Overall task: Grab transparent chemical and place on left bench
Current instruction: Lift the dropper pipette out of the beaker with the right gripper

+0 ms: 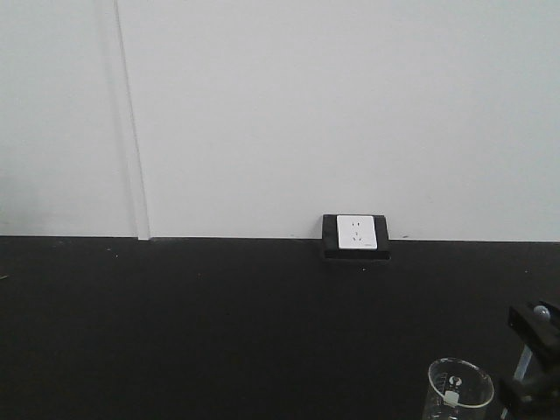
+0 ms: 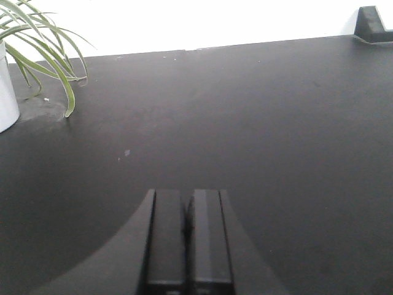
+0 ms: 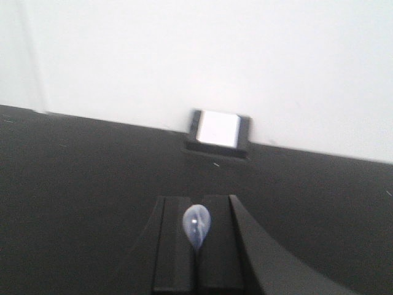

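Bulb of the clear pipette [image 3: 196, 225] pokes out, whitish and blurred, between the fingers of the right pincer [image 3: 196, 201], which are clamped on it above the black table [image 1: 219, 324]. The stem shows below, slanting down. A wall socket [image 1: 357, 233] lies at 12 o'clock from that pincer, and a glass beaker [image 1: 459, 389] stands just beside it at 9 o'clock. The left pincer [image 2: 187, 195] is pressed together on nothing, with a plant [image 2: 43, 55] at its 10 o'clock.

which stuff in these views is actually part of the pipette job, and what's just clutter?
Job:
- clear pipette, bulb pinched in the right end effector
- left bench: not in view

Lying about:
- glass beaker
- wall socket
- potted plant
- left end effector, shut and empty
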